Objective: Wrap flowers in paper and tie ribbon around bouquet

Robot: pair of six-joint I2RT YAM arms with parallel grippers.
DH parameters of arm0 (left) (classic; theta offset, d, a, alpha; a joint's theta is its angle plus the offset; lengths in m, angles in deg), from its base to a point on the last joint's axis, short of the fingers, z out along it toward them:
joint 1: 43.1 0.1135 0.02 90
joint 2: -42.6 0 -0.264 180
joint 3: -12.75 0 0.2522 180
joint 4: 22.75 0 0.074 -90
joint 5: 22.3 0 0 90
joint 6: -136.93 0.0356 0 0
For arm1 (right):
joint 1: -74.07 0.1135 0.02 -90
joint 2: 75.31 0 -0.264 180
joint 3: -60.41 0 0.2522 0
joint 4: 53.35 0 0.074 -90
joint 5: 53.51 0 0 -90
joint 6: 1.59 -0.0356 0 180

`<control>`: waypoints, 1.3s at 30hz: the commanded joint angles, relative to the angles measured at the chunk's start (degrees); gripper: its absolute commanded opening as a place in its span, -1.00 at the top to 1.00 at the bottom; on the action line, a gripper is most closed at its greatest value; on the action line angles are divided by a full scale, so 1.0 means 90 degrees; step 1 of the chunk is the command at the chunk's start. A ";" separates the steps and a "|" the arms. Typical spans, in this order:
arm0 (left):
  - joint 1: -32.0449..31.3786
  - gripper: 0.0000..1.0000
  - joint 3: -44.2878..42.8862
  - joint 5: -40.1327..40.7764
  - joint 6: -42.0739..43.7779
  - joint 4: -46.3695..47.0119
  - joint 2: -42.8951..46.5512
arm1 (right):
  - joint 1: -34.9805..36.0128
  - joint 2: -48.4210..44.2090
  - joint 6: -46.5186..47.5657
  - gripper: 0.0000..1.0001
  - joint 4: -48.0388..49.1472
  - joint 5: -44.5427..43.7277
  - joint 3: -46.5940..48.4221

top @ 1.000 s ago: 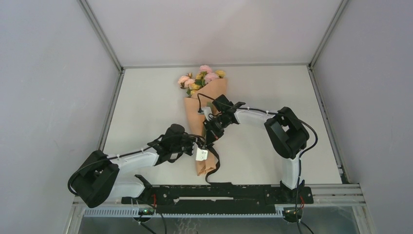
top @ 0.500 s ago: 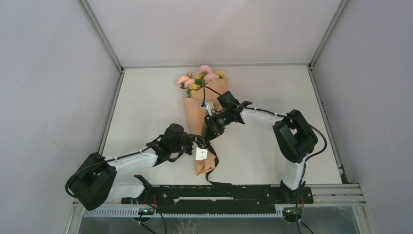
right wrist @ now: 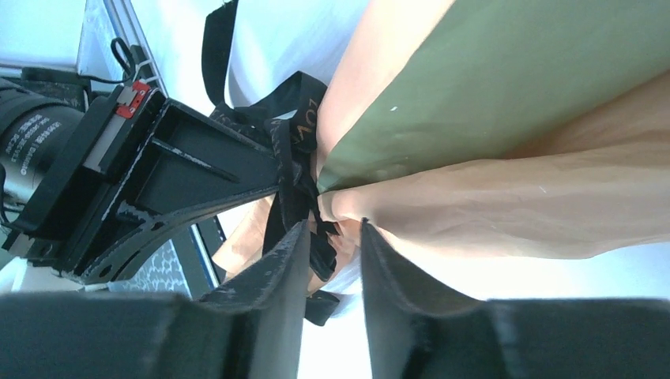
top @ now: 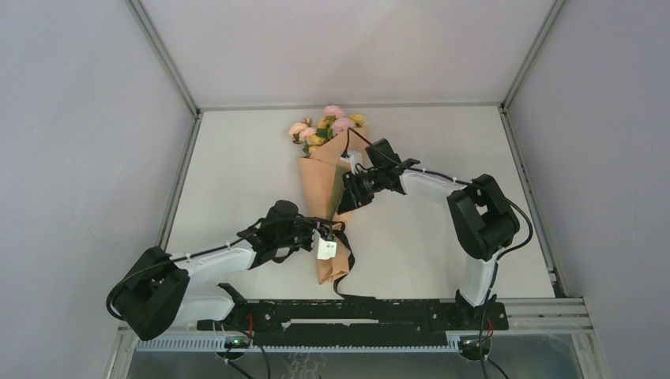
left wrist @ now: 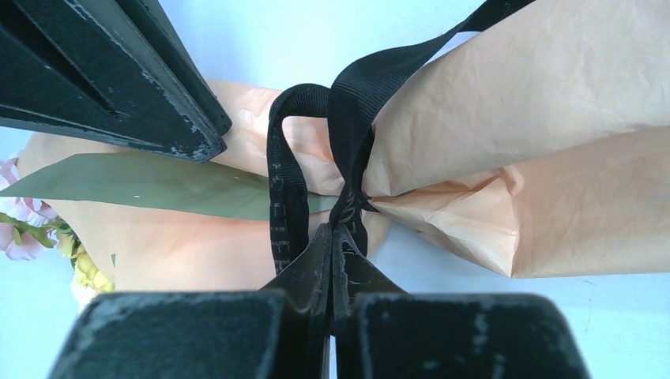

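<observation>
From above, the ribbon (top: 348, 260) is hidden under the left gripper (top: 322, 230) where it crosses the bouquet (top: 316, 181); the flowers (top: 328, 125) show only their heads at twelve o'clock. The left wrist view cuts the flowers off at nine o'clock, the ribbon at one o'clock. In the right wrist view the ribbon's lettering (right wrist: 305, 118) is partly folded away.

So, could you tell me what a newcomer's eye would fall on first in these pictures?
A peach-orange bouquet lies in the middle of the table, with pink and yellow flowers at its far end. A black ribbon cinches its narrow near part. The left claw is shut on the ribbon there, and the right claw is moving close by, slightly open.
</observation>
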 commanded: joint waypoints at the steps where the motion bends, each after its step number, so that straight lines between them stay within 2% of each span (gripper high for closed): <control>1: -0.0021 1.00 -0.0355 -0.0149 0.0095 0.0301 -0.0008 | -0.0012 0.0064 0.0077 0.40 -0.0029 -0.0292 0.0212; 3: -0.0022 1.00 -0.0365 -0.0157 0.0100 0.0293 -0.0007 | 0.0031 0.0232 0.0213 0.58 -0.0232 -0.0334 0.0354; 5: -0.0030 1.00 -0.0374 -0.0156 0.0083 0.0292 -0.0012 | 0.0120 0.0344 0.0357 0.66 -0.0376 -0.0327 0.0381; 9: -0.0034 1.00 -0.0357 -0.0169 0.0100 0.0264 -0.0026 | 0.0253 0.0472 0.0568 0.67 -0.0518 -0.0192 0.0428; 13: -0.0028 1.00 -0.0372 -0.0199 0.0108 0.0263 -0.0041 | 0.0390 0.0707 0.0773 0.67 -0.0790 0.0365 0.0633; 17: -0.0032 1.00 -0.0384 -0.0199 0.0123 0.0214 -0.0062 | 0.0488 0.0865 0.0936 0.62 -0.0791 0.1102 0.0704; 25: -0.0032 1.00 -0.0355 -0.0129 0.0134 0.0249 -0.0072 | 0.0533 0.0826 0.0584 0.43 -0.0387 0.1462 0.0604; 32: -0.0029 1.00 -0.0344 -0.0096 0.0087 0.0356 -0.0072 | 0.0563 0.0636 0.0126 0.24 0.0157 0.1192 0.0423; 39: -0.0036 1.00 -0.0327 -0.0112 0.0006 0.0444 -0.0064 | 0.0641 0.0777 -0.0175 0.16 0.0422 0.0673 0.0326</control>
